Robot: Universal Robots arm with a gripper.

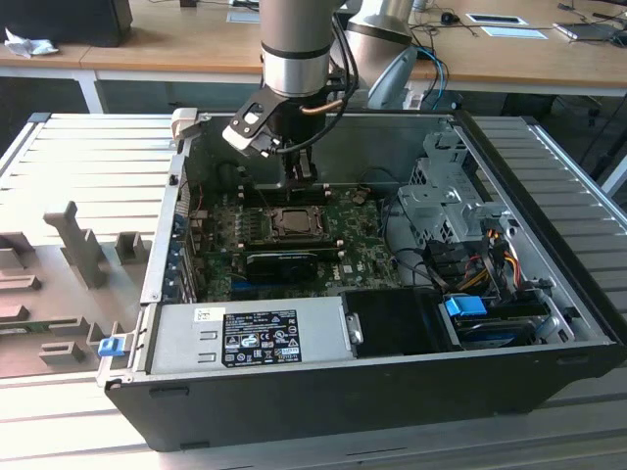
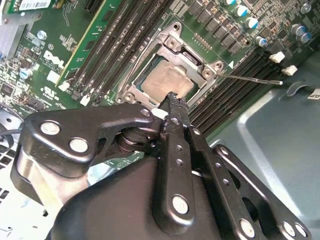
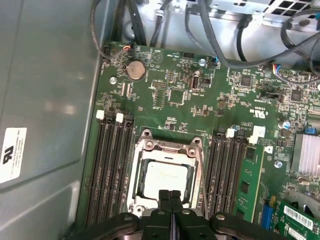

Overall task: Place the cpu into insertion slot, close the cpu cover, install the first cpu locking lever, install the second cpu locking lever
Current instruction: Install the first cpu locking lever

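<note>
The cpu (image 3: 165, 180) lies flat in the insertion slot (image 3: 133, 197) on the green motherboard, its pale metal face up. The cpu cover (image 3: 167, 148) lies down around it as a frame. A thin wire locking lever (image 2: 250, 78) sticks out sideways from the socket's corner, unlatched. My gripper (image 3: 170, 196) hangs just above the socket's edge with its black fingers (image 2: 175, 115) pressed together and nothing between them. In the exterior view the gripper (image 1: 300, 178) stands over the back edge of the socket with the cpu (image 1: 295, 222) below it.
Rows of black memory slots (image 3: 110, 170) flank the socket. A long black card (image 1: 289, 259) lies in front of it. The power supply (image 1: 250, 338), drive cage (image 1: 446, 201), cables (image 1: 490, 259) and case walls (image 1: 323, 401) hem in the board. Grey fixtures (image 1: 78, 245) stand outside.
</note>
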